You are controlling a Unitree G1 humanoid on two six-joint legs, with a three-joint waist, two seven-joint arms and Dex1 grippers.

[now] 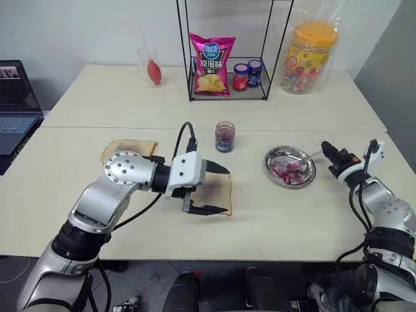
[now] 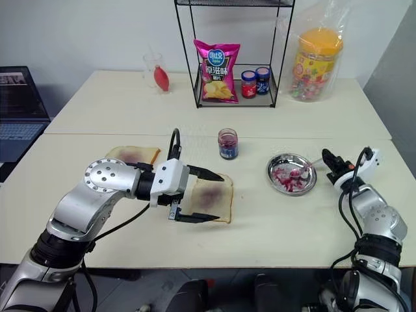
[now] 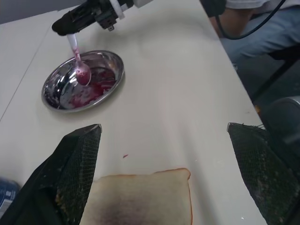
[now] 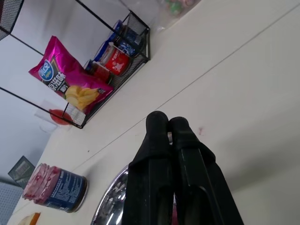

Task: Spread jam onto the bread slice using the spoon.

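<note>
The bread slice (image 2: 214, 188), pale with a purple smear in its middle, lies on the table near the front. My left gripper (image 2: 218, 197) hovers over it, open, one finger on each side, holding nothing. The jam jar (image 1: 225, 136) stands just behind the slice. At the right, my right gripper (image 1: 327, 151) is shut on the handle of the spoon (image 3: 79, 65). The spoon's jam-smeared bowl hangs over the steel plate (image 3: 119, 70), which is streaked with red jam.
A browner slice (image 1: 130, 148) lies behind my left arm. At the back stand a wire rack (image 1: 227, 96) with a chip bag and two small jars, a candy tub (image 1: 311, 55) and a glass (image 1: 149, 65). A laptop (image 1: 16, 110) sits far left.
</note>
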